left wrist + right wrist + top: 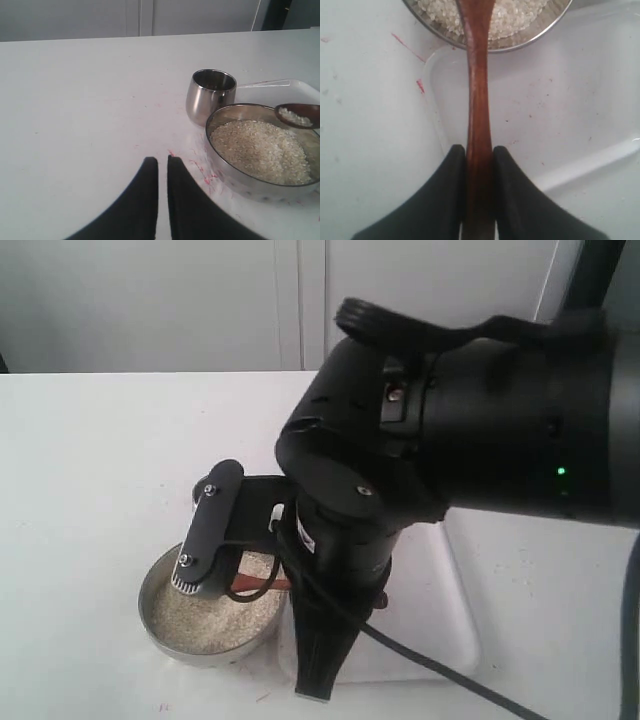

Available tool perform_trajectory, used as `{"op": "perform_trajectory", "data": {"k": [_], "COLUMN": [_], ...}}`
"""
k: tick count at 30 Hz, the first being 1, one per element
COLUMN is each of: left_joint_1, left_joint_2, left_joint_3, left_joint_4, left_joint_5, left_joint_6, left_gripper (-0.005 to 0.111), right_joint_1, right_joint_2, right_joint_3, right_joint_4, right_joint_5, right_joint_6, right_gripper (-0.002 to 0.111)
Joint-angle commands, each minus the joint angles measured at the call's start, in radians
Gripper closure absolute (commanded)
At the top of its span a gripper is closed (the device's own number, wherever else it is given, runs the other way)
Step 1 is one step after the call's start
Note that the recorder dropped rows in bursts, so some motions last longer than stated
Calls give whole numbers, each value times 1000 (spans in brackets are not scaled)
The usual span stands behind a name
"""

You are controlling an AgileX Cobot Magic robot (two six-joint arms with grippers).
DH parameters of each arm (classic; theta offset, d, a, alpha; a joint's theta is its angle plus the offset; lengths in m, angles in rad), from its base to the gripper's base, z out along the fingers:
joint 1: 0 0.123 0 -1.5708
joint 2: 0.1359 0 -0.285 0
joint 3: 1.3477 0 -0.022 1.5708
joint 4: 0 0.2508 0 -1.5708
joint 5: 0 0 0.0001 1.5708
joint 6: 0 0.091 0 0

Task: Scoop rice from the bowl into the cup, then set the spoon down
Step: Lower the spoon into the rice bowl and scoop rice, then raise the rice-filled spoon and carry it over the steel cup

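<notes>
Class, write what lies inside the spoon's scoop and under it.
A small heap of rice sits in the spoon's scoop. Under it is the bowl, filled with more rice; the grains cover the bowl's bottom.

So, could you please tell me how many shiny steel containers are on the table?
2. The wide bowl holds rice; the small cup stands right beside it. The arm blocks part of the exterior view, so more may be hidden.

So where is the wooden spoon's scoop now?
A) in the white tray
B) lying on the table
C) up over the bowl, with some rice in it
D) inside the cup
C: the spoon hangs above the edge of the bowl, a little rice in its scoop.
</notes>
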Motion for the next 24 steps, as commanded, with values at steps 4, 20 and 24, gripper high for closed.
{"op": "perform_trajectory", "data": {"k": [4,20,24], "left_joint_1": [-9,-9,-9], "left_joint_2": [1,1,1], "left_joint_3": [-6,-6,-6], "left_joint_4": [-10,-10,-10], "left_joint_5": [-3,-3,-3], "left_joint_6": [0,0,0], "left_gripper": [92,92,92], "right_joint_1": [-2,-115,-164], "right_joint_2": [-46,9,60], "right_joint_3": [4,-118,-202], "right_joint_4": [-75,-127,-127], "right_joint_5": [-15,-2,55], "right_joint_6": [90,214,180], "right_gripper": [108,108,108]}}
